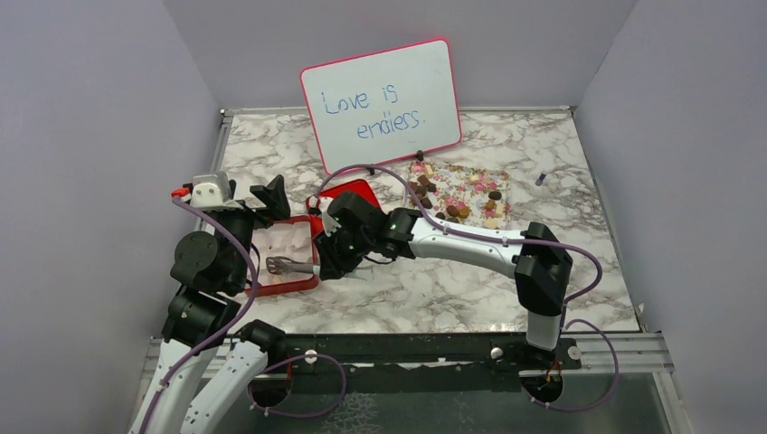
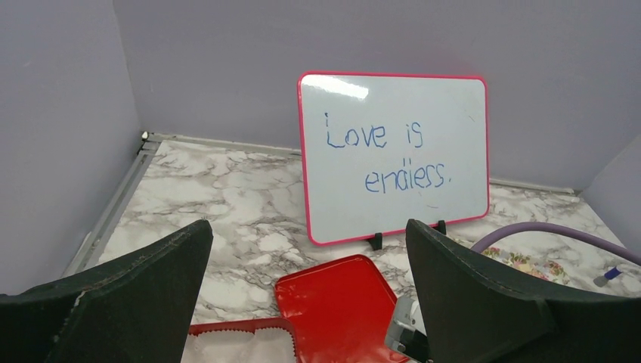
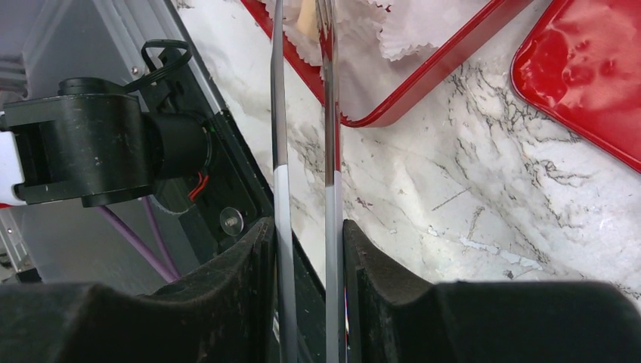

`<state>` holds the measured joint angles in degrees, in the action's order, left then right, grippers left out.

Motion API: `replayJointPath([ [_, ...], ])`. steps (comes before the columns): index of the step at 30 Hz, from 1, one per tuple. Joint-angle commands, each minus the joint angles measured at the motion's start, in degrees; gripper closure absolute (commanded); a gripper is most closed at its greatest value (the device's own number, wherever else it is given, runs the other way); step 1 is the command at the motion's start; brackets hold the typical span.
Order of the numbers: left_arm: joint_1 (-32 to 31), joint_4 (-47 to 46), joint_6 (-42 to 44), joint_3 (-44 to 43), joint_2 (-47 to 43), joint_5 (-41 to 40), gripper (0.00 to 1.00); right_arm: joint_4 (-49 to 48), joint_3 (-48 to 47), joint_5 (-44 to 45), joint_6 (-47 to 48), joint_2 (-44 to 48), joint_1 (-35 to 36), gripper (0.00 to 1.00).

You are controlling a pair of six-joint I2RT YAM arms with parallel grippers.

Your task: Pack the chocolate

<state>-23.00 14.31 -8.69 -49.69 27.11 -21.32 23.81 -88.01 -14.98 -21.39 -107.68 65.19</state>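
Right tool (image 3: 306, 236) pinches slim metal tongs (image 3: 330, 151) over crinkled white paper (image 3: 427, 30).

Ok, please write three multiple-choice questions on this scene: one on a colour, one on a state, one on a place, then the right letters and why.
1. What colour is the writing on the whiteboard?
A. green
B. blue
C. orange

2. How is the left hand?
A. shut tight
B. wide open, holding nothing
C. half shut on a cloth

3. Where are the tips of the tongs that the right hand grips?
A. behind the whiteboard
B. inside the left hand
C. over the red box

Answers: 1 B, the words are in blue ink; 2 B, its wrist view shows both fingers far apart, nothing between; 3 C, the right wrist view shows the tips above the box's white paper cups.
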Motion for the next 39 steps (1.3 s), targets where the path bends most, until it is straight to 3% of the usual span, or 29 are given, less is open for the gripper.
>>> replayJointPath([
  [1,-0.2,-1.5,0.5,0.4,-0.4,-0.6,0.01,0.2,-1.9,1.8,0.5,0.5,0.5,0.62],
  [9,-0.2,-1.5,-1.0,1.0,0.4,0.4,0.01,0.5,0.8,7.2,1.8,5.5,0.5,0.63],
  [26,-0.2,-1.7,-4.0,5.7,3.6,5.2,0.01,15.3,5.6,34.4,4.8,19.5,-5.3,0.63],
  [34,-0.2,-0.8,-3.1,6.3,8.2,9.7,0.01,21.3,9.3,40.0,4.2,24.5,-12.6,0.62],
  [39,-0.3,0.4,-2.1,5.8,10.2,10.5,0.01,21.6,11.3,38.2,3.4,25.0,-16.0,0.62],
])
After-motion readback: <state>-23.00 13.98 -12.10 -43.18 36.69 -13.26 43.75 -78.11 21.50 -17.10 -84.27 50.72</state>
